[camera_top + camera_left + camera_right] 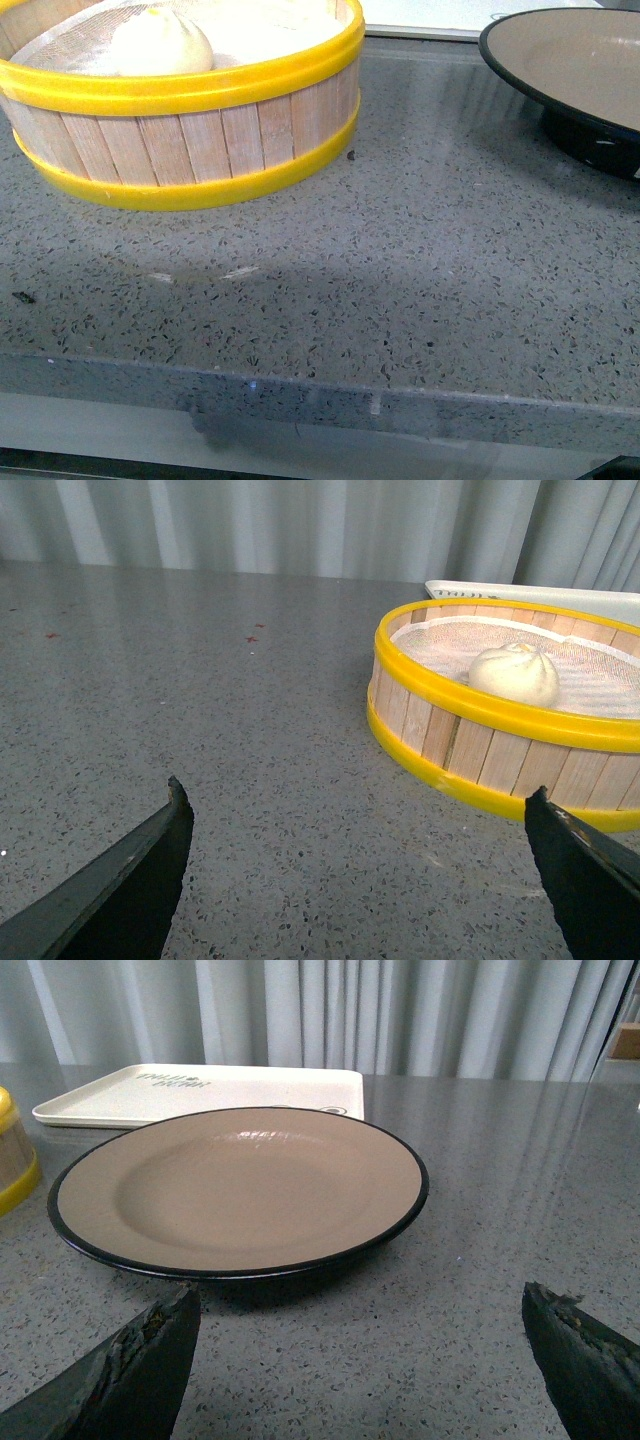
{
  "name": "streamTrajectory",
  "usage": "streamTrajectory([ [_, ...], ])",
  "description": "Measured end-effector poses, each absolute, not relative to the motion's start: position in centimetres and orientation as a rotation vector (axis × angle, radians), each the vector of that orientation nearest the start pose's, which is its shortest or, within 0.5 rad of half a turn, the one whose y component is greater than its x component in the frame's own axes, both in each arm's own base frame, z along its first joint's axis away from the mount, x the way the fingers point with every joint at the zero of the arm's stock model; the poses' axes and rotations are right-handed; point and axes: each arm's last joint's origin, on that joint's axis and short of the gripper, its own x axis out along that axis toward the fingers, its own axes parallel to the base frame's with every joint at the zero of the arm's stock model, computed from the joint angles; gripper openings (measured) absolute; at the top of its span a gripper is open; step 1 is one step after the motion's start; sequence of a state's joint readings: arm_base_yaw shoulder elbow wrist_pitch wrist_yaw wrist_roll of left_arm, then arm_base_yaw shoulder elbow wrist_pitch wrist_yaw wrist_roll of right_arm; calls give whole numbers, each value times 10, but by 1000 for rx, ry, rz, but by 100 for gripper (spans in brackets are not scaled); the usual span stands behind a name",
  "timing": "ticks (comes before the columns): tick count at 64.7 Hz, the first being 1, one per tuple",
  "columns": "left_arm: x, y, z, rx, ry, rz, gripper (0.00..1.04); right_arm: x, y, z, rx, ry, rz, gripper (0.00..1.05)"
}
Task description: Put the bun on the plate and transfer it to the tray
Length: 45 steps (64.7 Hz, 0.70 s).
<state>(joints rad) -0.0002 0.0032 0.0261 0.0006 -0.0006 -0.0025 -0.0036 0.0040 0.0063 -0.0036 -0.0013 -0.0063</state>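
Two pairs of dark fingers are seen, one in each wrist view. Both pairs are spread wide, with nothing gripped between them. The left fingers (125, 890) are held low over the grey speckled surface (400, 260) and are turned toward the steamer basket (470, 745), with a stretch of that surface lying between them and it.

The bun (514, 674) is found inside this basket, resting on a pale mesh liner (600, 675) and set apart from the wall. The basket's slatted wooden wall and thick yellow rim are raised around the bun on every side, so its lower part is hidden in the front view. A few small red specks (250, 638) are scattered on the surface well away from the basket.

The right fingers (120, 1370) are pointed at the plate (240, 1195), which is standing upright on its black base, with its beige inside bare. In the front view the plate is placed to the right of the basket and well apart from it. The tray (200, 1095) is laid flat just beyond the plate, and its near edge is partly covered by the plate's black rim. Dark print is visible on the tray but cannot be read. One corner of the tray is also shown behind the basket in the left wrist view. A pleated grey curtain (400, 1010) is hung behind the surface.
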Motion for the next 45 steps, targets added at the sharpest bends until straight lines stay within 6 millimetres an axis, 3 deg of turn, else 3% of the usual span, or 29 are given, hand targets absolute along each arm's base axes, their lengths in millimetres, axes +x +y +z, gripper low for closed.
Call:
streamTrajectory([
  [45,96,0,172,-2,-23,0,98,98,0,165,-6,1,-2,96],
])
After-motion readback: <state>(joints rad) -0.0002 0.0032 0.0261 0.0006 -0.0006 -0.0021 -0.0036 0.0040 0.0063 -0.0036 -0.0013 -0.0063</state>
